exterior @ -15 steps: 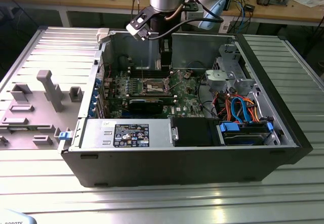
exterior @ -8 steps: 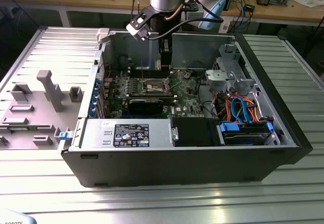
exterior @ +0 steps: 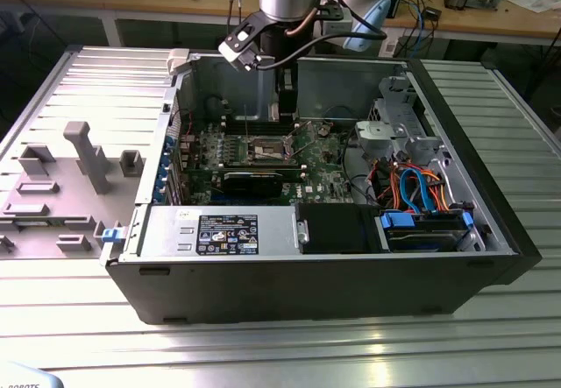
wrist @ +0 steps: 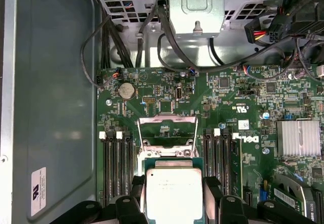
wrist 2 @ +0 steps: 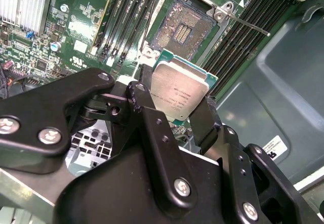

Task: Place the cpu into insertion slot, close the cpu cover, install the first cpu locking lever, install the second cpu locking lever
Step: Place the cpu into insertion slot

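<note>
You get bright, even light from above in the exterior view. The ribbed metal desk (exterior: pixel 289 353) throws back pale streaks of glare toward its near edge, while the inside of the computer case (exterior: pixel 342 81) sits dimmer than the desk around it. In the second wrist view the metal face of the cpu (wrist 2: pixel 178 95) catches the light; in the first wrist view it goes pale, almost washed out. The black links of the end effector (wrist 2: pixel 172 107) carry only soft highlights. The heatsink (wrist: pixel 298 138) gleams brightly.
</note>
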`<state>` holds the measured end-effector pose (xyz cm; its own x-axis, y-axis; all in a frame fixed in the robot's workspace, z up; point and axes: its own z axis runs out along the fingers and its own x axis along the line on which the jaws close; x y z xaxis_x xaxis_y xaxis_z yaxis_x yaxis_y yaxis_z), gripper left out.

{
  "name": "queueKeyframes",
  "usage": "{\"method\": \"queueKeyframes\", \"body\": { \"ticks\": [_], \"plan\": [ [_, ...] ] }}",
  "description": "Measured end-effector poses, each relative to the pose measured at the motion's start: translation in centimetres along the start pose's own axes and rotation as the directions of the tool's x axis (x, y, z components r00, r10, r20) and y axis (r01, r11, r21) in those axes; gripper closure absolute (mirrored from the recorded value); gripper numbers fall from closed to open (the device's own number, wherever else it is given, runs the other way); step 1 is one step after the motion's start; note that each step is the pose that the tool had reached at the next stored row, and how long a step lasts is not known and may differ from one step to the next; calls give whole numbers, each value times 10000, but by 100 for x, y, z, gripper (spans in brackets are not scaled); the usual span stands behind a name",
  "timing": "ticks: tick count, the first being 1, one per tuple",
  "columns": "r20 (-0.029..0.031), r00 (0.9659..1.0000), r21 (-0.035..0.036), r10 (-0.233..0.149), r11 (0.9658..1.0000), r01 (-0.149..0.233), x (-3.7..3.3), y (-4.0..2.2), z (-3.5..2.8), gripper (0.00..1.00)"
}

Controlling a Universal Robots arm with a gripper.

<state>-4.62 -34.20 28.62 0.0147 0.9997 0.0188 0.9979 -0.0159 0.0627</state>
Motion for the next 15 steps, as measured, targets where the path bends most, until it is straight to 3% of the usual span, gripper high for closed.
{"method": "queueKeyframes", "body": {
  "ticks": [8, 15],
  "plan": [
    [-8, 9999, 2, -141, 9999, 141, 42, -130, 199, 46],
    [-19, 9995, -56, -313, 9995, 313, 32, -189, 312, 46]
  ]
}}
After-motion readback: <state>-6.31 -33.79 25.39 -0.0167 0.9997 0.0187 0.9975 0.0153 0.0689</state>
